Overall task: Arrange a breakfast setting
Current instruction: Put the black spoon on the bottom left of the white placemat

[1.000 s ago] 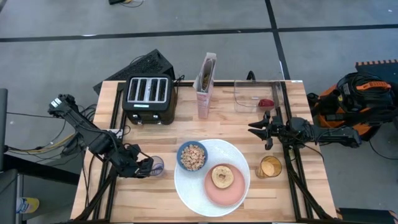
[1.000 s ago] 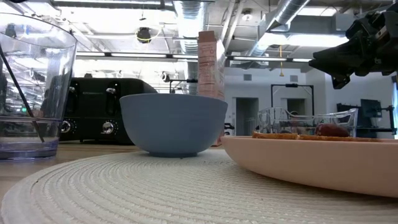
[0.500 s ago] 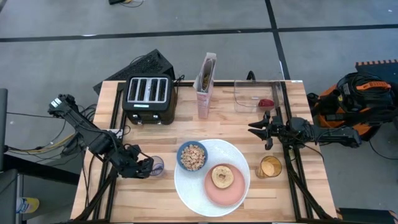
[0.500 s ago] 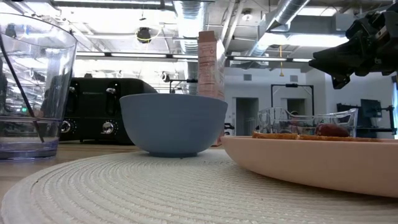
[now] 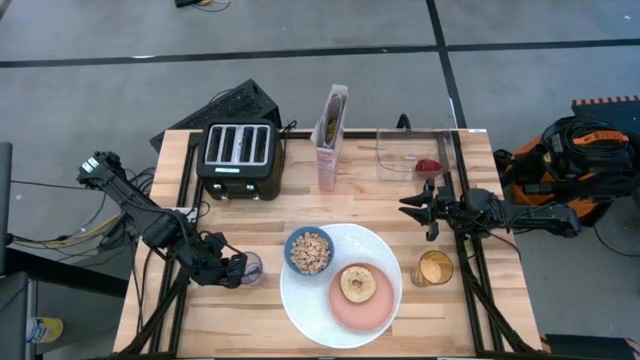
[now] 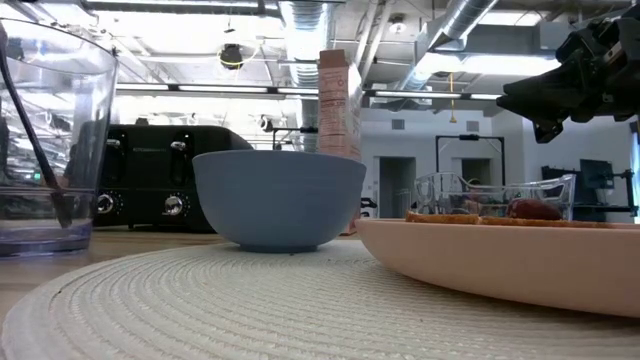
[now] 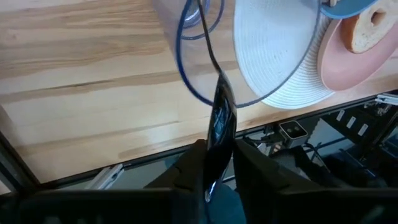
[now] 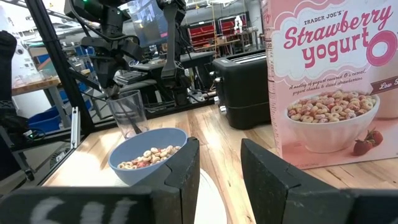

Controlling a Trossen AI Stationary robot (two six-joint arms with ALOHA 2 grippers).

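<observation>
A black spoon stands slanted in a clear glass left of the large white plate. My left gripper is at the glass, shut on the spoon. On the plate sit a blue bowl of cereal and a pink plate carrying a bagel half. A small red fruit lies in a clear container at the far right. My right gripper hovers right of centre, its fingers a little apart with nothing between them. My left gripper pinches the spoon's handle near its upper free end between its two fingers. The fingers come from the table's left side. The spoon leans toward them, its lower end down inside the glass, which stands on the table.
A black four-slot toaster and a tall pink cereal box stand at the far side. A glass of orange drink stands right of the white plate. Bare wood lies along the near left edge.
The glass with the spoon has shifted slightly toward the table's left, and the spoon's handle stands a little more upright. My right gripper has kept still.
</observation>
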